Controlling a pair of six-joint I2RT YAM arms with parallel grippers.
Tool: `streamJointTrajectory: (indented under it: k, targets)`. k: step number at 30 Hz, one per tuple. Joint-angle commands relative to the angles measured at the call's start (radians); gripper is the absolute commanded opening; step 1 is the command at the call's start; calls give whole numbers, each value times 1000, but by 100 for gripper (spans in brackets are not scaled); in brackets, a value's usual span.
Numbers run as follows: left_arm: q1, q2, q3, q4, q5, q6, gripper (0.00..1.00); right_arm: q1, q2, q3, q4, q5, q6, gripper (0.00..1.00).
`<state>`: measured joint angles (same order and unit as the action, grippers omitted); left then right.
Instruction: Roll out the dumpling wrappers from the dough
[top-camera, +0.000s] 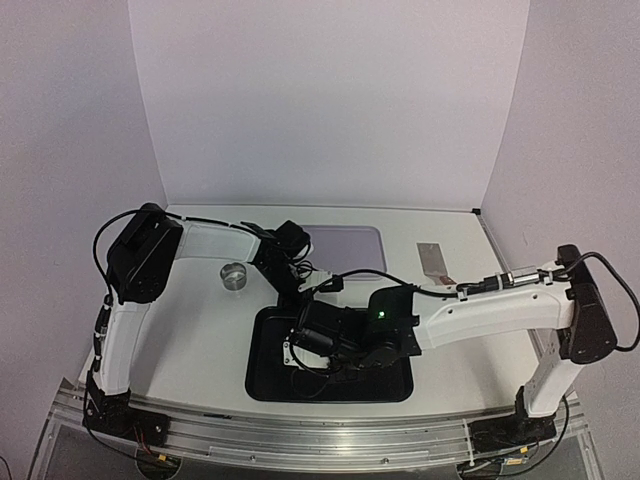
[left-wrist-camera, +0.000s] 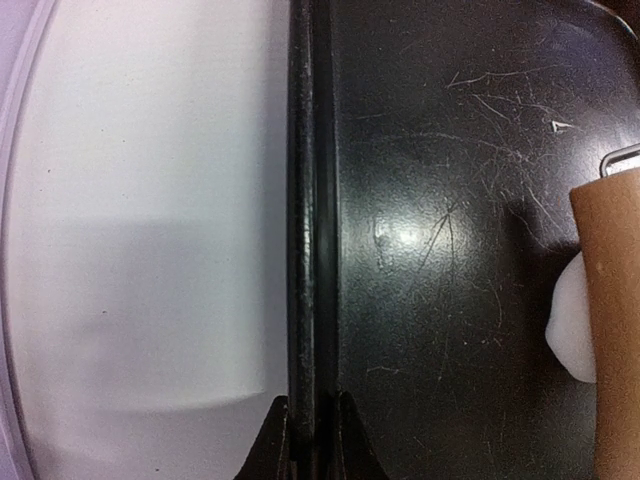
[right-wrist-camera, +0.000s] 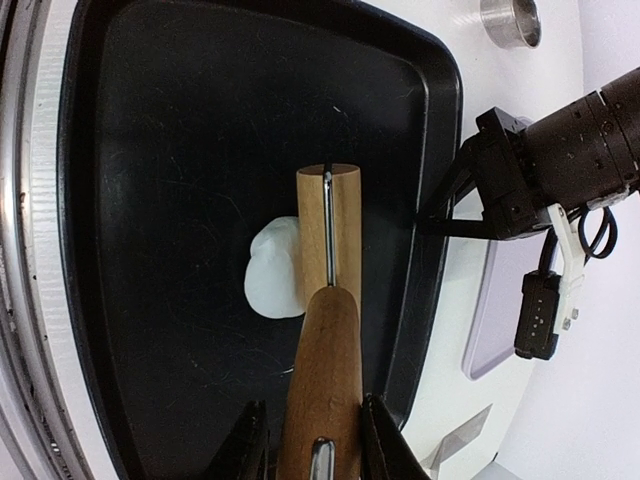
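Top view: pinching the far rim of the black tray (top-camera: 268, 375) with the left gripper (top-camera: 303, 293). Reaching in over the tray's middle with the right gripper (top-camera: 298, 348), hiding whatever is under the arm. Leaving a small metal ring (top-camera: 234, 275) untouched just beyond the tray's far-left corner.

Left wrist view: clamping the tray's raised rim, fingers pressed almost together around it, steadying the tray. Catching, well inside the tray, a white lump of dough (left-wrist-camera: 568, 325) peeking from under a wooden rolling pin (left-wrist-camera: 608, 300).

Right wrist view: squeezing the rolling pin's handle between partly closed jaws and resting the roller on the dough near the tray's centre (thick, barely flattened, no dumpling wrappers showing anywhere). Apparently working on the flattening step. Calling next for pressing down and rolling across the lump while anchoring the tray, thinning it evenly before fetching the ring.
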<state>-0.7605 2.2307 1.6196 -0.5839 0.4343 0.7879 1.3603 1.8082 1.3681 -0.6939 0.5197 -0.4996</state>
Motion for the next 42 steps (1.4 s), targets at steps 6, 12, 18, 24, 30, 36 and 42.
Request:
streamJointTrajectory:
  k: [6, 12, 18, 24, 30, 36, 42]
  targets:
    - [-6, 20, 27, 49, -170, 99, 0, 4, 65, 1, -173, -141, 19, 0]
    - [-5, 15, 17, 50, -172, 97, 0, -45, 87, -17, -142, -157, -11, 0]
    - [-5, 15, 15, 56, -182, 96, 0, 27, 8, -33, -172, -108, 36, 0]
    - [-5, 17, 11, 61, -191, 106, 0, 41, 30, -28, -178, -108, 39, 0]
    - [-5, 16, 8, 64, -200, 108, 0, -3, 91, -60, -121, -145, 19, 0]
    - [-5, 15, 5, 67, -200, 104, 0, 3, 70, -114, -97, -142, 68, 0]
    - [-5, 17, 6, 69, -201, 106, 0, 42, 3, -105, -144, -77, 42, 0]
